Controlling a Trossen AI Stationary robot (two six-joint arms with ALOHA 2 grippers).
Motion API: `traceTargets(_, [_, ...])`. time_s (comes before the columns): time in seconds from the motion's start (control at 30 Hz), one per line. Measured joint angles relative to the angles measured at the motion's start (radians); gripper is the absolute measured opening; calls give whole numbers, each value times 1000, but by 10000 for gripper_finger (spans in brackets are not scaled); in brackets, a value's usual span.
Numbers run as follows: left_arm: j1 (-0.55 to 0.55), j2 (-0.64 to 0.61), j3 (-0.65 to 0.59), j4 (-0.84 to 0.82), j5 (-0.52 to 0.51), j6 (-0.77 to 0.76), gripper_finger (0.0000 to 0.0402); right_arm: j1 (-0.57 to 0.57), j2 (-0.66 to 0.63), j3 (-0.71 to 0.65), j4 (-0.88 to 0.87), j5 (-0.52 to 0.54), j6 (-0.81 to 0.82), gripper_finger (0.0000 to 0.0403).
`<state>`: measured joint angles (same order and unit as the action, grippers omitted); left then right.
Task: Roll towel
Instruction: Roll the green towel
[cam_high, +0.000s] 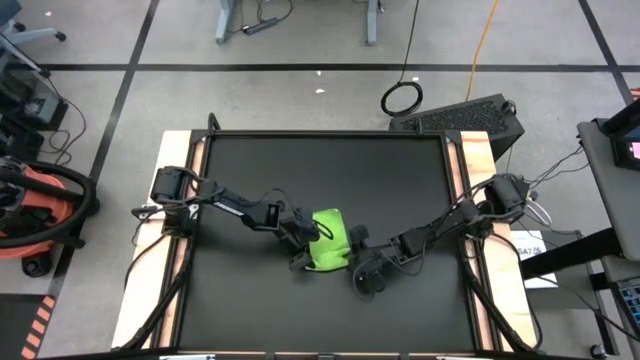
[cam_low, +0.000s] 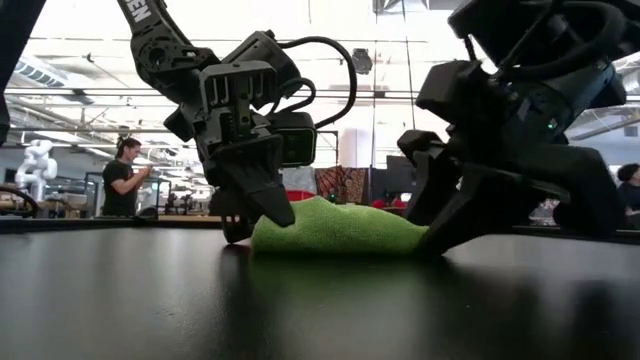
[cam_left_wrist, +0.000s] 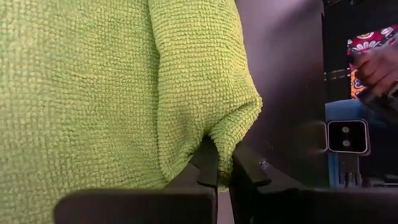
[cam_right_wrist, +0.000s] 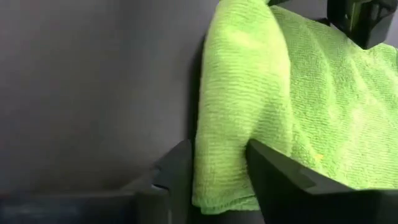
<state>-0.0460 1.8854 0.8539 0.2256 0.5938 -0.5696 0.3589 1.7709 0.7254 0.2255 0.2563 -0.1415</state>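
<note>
The lime-green towel (cam_high: 330, 240) lies bunched and partly folded on the black mat (cam_high: 320, 170), a little near of its middle. In the low view the towel (cam_low: 340, 228) is a low hump resting on the mat. My left gripper (cam_high: 300, 255) is down at the towel's left near end, shut on it. My right gripper (cam_high: 362, 262) is down at the towel's right near end, open around it. Both grippers also show in the low view, the left (cam_low: 262, 215) and the right (cam_low: 435, 235), one at each end of the hump. My left gripper pinches a folded corner of the towel (cam_left_wrist: 219, 144) between its two fingers (cam_left_wrist: 205, 168), which stand almost closed. It comes slanting down from the table's left. The towel's end rests on the mat. My right gripper has a thick folded edge of the towel (cam_right_wrist: 221, 168) between its two fingers (cam_right_wrist: 280, 180), more than one layer. It comes slanting down from the table's right. The towel lies on the mat beyond the fingers.
The mat has bare room on all sides of the towel. Wooden table edges (cam_high: 178, 160) run along left and right. A person (cam_low: 125, 175) stands far behind the table, and a hand (cam_left_wrist: 376, 65) shows beyond it in the left wrist view.
</note>
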Motion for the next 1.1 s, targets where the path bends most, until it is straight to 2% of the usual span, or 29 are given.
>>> traceTargets(0.13, [-5, 0, 0, 3, 13, 9, 16, -22, 10, 0, 23, -19, 33, 97])
traceTargets(0.33, [-8, -9, -1, -6, 18, 9, 86, -78, 8, 3, -1, -149, 137, 14])
traceTargets(0.53, [-9, -74, -1, -57, -9, 91, 124, -140, 8, 5, -18, -364, 298, 14])
traceTargets(0.83, [-85, -230, 16, -229, -245, 377, 128, -249, 12, 1, -36, -704, 492, 3])
traceTargets(1.0, [-204, -236, 21, -218, -399, 449, 129, -289, 13, 0, -41, -786, 559, 4])
traceTargets(1.1, [-285, -219, 37, -214, -562, 492, 129, -307, 13, 0, -39, -813, 592, 4])
